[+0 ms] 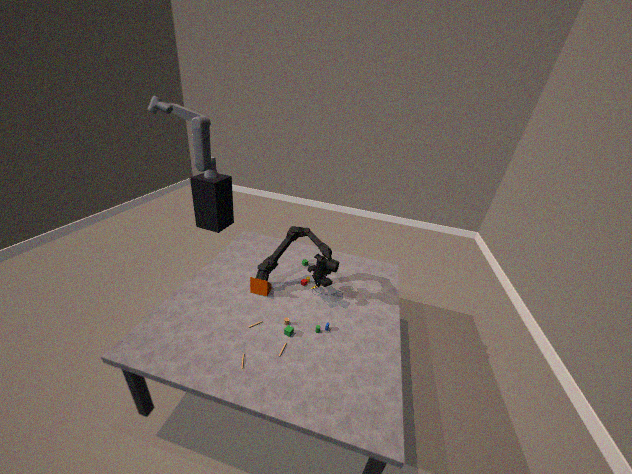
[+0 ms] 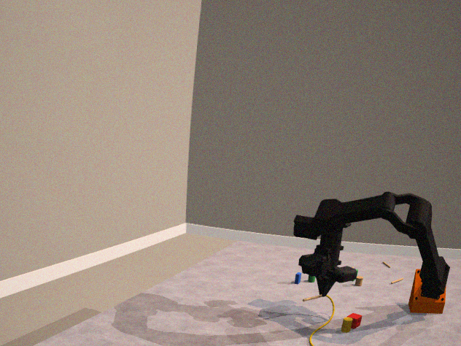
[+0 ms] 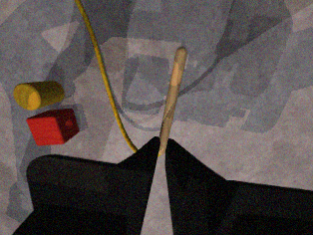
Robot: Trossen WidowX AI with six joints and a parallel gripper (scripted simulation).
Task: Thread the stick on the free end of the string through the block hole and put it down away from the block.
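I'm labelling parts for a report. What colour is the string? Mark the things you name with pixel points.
The string (image 2: pixel 332 312) (image 3: pixel 104 72) is yellow, seen best in the exterior view.

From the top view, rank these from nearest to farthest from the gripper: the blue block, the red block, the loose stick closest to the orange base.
1. Red block, just left of the gripper
2. Blue block, below it
3. Loose stick, lower left
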